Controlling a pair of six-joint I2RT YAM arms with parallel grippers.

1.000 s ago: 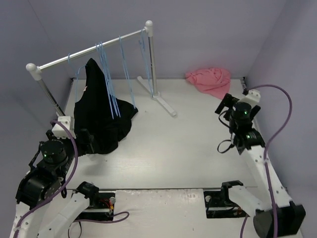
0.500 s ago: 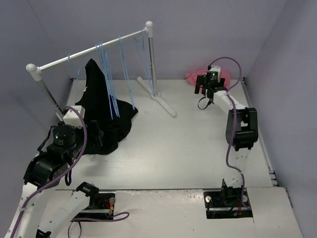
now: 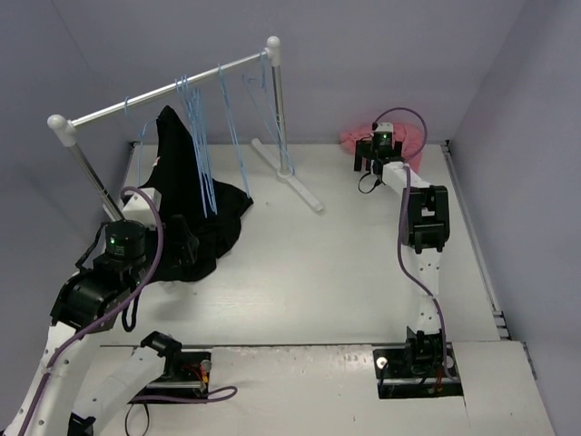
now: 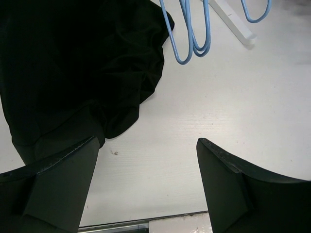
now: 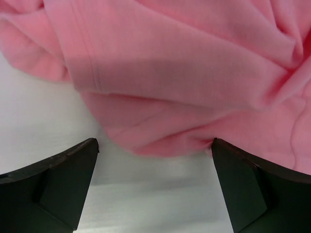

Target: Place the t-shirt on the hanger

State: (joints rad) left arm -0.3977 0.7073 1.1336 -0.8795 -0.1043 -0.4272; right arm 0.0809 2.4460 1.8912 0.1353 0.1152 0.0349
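At the far left, your left gripper [image 4: 146, 145] hangs wide open with nothing in it, over bare worktop [image 3: 318, 263] just beside the hem of the black garment [image 3: 186, 209]. That garment drapes from the rack [image 3: 163, 91], and to its right a bare hanger [image 3: 232, 134] dangles on the rail among others like it, low enough that their bottom loops show in the left wrist view. Further right, your right gripper [image 5: 154, 141] is also wide open and empty, its fingers set either side of the near fold of the t-shirt [image 5: 184, 73], which lies crumpled in the far right corner of the worktop. You are at the pickup step, and the t-shirt is not on a hanger yet. The next move looks like a close on that thick fold, taking enough cloth that it does not slip. Mind the corner: the walls are close behind the t-shirt and the right arm is stretched far out, so lift and draw back toward the middle, where the worktop gives you room short of the rack's foot.
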